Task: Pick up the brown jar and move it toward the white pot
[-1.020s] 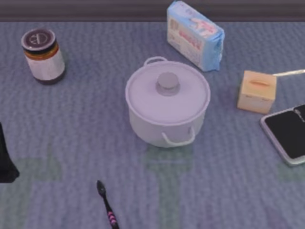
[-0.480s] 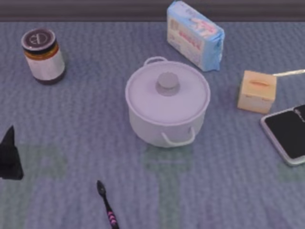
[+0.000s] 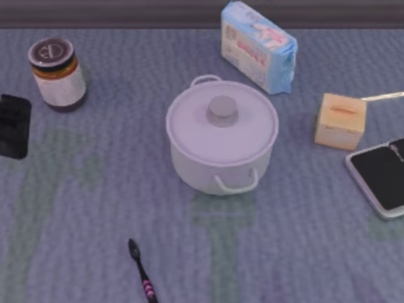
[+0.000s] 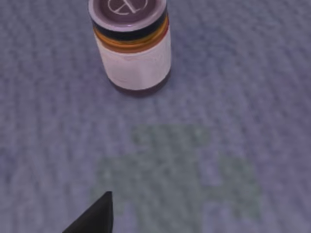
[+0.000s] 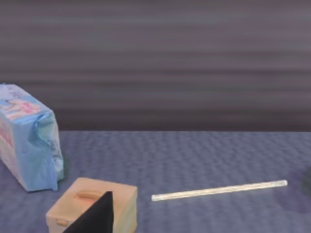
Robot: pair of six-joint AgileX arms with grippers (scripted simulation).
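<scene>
The brown jar [image 3: 57, 74] stands upright at the table's back left, with a black lid, an orange band and a white label; the left wrist view shows the jar [image 4: 132, 48] ahead. My left gripper [image 3: 14, 126] hovers just left of and in front of the jar, apart from it. It is open and empty, with a single dark fingertip [image 4: 97, 218] in sight. The white pot [image 3: 221, 137], lidded with a grey knob, sits mid-table. My right gripper [image 5: 141, 224] is parked off the right side, open, one fingertip [image 5: 97, 216] showing.
A blue packet [image 3: 258, 45] lies behind the pot. A tan box [image 3: 341, 121], a thin white stick [image 3: 382, 96] and a black scale [image 3: 380, 177] sit at the right. A black toothbrush [image 3: 143, 273] lies near the front edge.
My left gripper has moved from the front-left edge toward the back of the table, ending close beside the brown jar. Nothing else has shifted.
</scene>
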